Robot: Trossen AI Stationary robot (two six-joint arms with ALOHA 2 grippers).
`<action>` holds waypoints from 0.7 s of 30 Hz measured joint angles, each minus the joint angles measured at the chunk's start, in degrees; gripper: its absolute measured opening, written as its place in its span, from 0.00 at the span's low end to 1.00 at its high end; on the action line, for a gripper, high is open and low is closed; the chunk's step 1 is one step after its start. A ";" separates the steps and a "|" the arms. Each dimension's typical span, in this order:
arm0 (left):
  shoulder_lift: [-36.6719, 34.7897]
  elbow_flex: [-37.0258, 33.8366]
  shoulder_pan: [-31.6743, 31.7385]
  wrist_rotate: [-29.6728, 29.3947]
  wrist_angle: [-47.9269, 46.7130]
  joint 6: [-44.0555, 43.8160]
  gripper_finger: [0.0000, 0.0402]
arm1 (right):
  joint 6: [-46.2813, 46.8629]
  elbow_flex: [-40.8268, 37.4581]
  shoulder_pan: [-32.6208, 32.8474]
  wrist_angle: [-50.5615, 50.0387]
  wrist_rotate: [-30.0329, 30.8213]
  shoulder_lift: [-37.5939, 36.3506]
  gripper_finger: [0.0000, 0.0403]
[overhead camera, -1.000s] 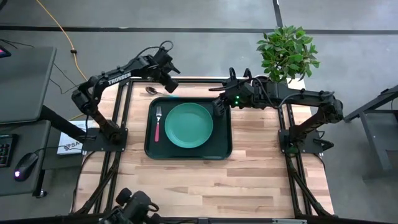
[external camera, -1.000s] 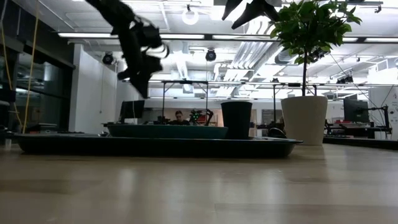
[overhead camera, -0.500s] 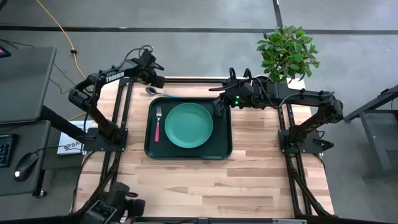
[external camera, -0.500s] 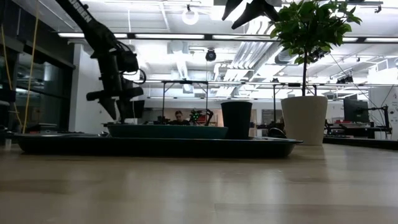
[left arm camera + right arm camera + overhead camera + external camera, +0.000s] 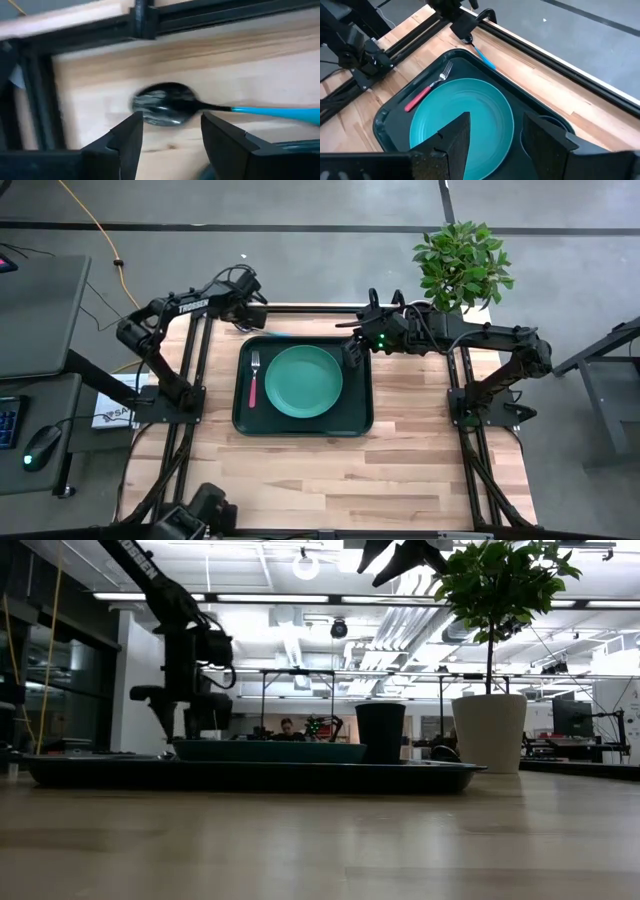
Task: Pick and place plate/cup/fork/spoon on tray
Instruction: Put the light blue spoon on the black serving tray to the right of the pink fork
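The dark green tray (image 5: 240, 408) lies mid-table and holds the green plate (image 5: 303, 380), the red-handled fork (image 5: 253, 380) left of the plate, and the dark cup (image 5: 380, 732) in its far right corner. The spoon (image 5: 165, 104) lies on the wood just beyond the tray's far left corner, its teal handle (image 5: 275, 112) pointing toward the tray. My left gripper (image 5: 170, 140) is open low over the spoon's bowl, one finger on each side, touching nothing. My right gripper (image 5: 495, 145) hangs open high above the cup.
A potted plant in a white pot (image 5: 490, 730) stands at the table's far right corner. Black frame rails (image 5: 145, 20) run along the far edge just behind the spoon. Bare wood (image 5: 330, 470) stretches from the tray to the near edge.
My left gripper has come down from high over the tray's far left corner toward the table's far left, to the spoon, and its fingers have opened partway. The spoon, tray, plate, fork and cup have kept their places.
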 joint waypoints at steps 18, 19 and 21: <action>-6.85 -15.88 -11.51 -13.40 13.38 -43.26 0.36 | -6.49 0.00 0.00 -0.48 -3.43 0.00 0.43; -6.85 -16.22 -10.48 -12.84 14.41 -43.26 0.36 | -6.55 0.00 0.00 -0.51 -3.59 0.00 0.43; -6.85 -16.62 -8.79 -12.60 16.19 -42.86 0.35 | -6.55 0.00 0.00 -0.88 -3.78 0.00 0.43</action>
